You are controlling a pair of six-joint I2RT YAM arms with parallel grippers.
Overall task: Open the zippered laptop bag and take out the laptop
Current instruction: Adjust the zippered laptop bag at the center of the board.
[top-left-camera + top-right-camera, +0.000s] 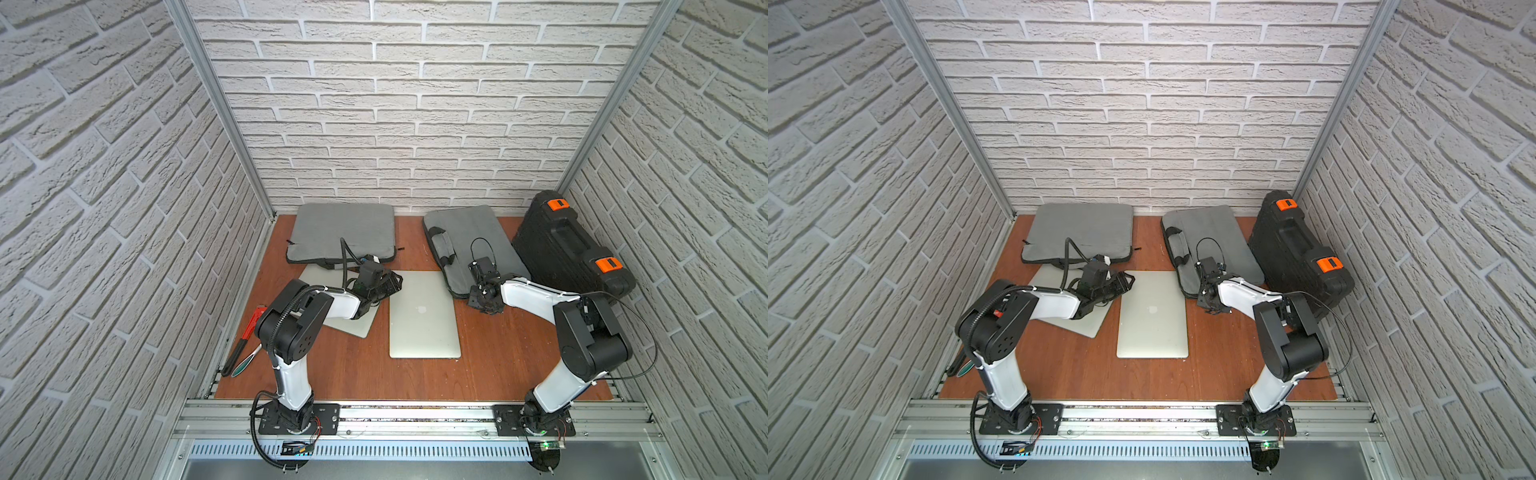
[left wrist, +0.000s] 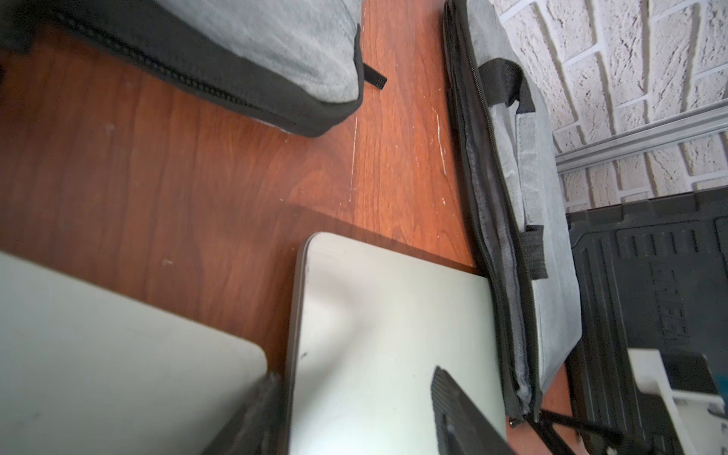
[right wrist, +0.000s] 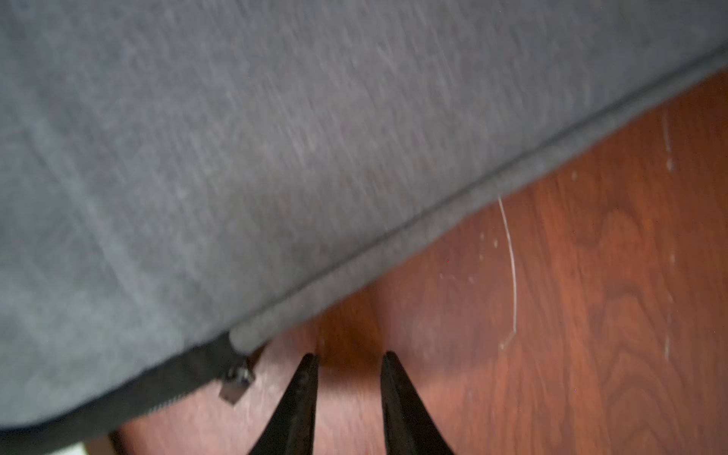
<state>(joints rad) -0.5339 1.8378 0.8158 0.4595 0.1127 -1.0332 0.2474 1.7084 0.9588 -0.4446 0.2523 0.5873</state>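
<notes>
Laptop bag (image 1: 473,232): flat grey felt-like rectangle with black zip tape and black webbing handles, lying slantwise at 1 o'clock on the wood-grain table (image 1: 498,357). Its 9 o'clock long edge gapes, showing fuzzy lining. Metal zip pull (image 3: 236,388) sits at the bag's 6 o'clock corner, just beside the right gripper (image 3: 348,356), whose tapered black tips stand apart over bare scratched wood, clasping nothing. Laptop (image 1: 424,324): smooth silver slab with rounded corners, at table centre, its 1 o'clock corner meeting the bag's edge. Left gripper (image 2: 356,374): ribbed fingers spread, poised over that laptop's 10 o'clock corner. Second laptop (image 2: 98,346), also silver, lies at 9 o'clock; second bag (image 1: 345,228), grey, at 11; ribbed black hard case (image 1: 565,245) at 2. Free wood runs from 4 to 7 o'clock.
</notes>
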